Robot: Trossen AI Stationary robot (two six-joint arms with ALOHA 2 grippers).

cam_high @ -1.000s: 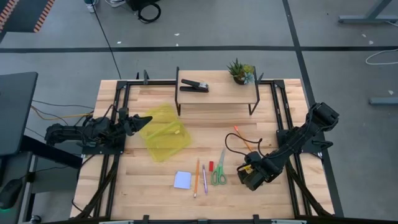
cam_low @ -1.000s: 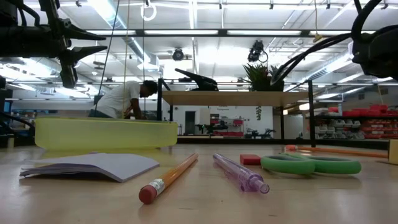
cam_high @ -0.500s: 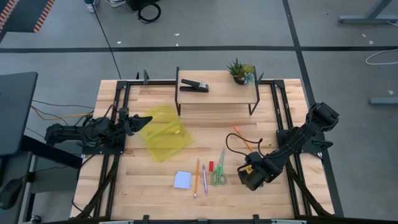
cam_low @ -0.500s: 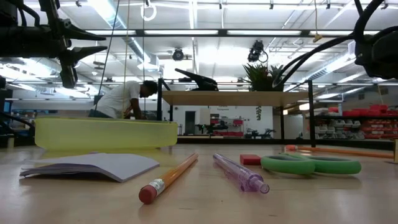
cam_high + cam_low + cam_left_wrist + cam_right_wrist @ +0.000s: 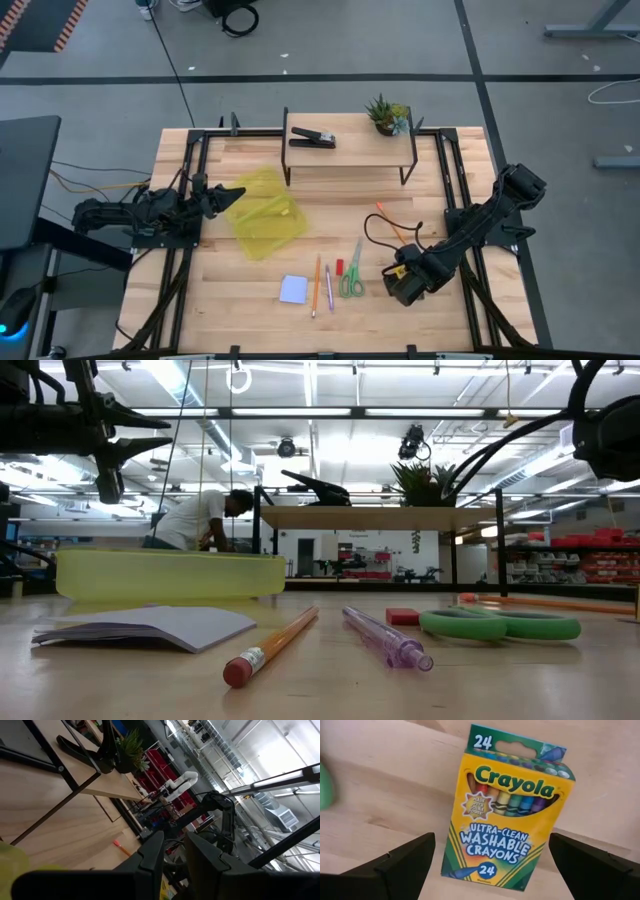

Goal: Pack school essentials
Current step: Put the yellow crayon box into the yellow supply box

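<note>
You see a yellow-and-green crayon box (image 5: 507,810), green-handled scissors (image 5: 500,624), an orange pencil (image 5: 272,645), and a seemingly pale blue notepad (image 5: 293,289).

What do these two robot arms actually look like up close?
Both are dark, jointed arms. The left gripper ends in two slim, pointed black fingers. The right gripper has broad, flat black fingers, the yellow crayon box beneath it, and a black cable looping beside it.

Overhead, table-level, two wrist views
</note>
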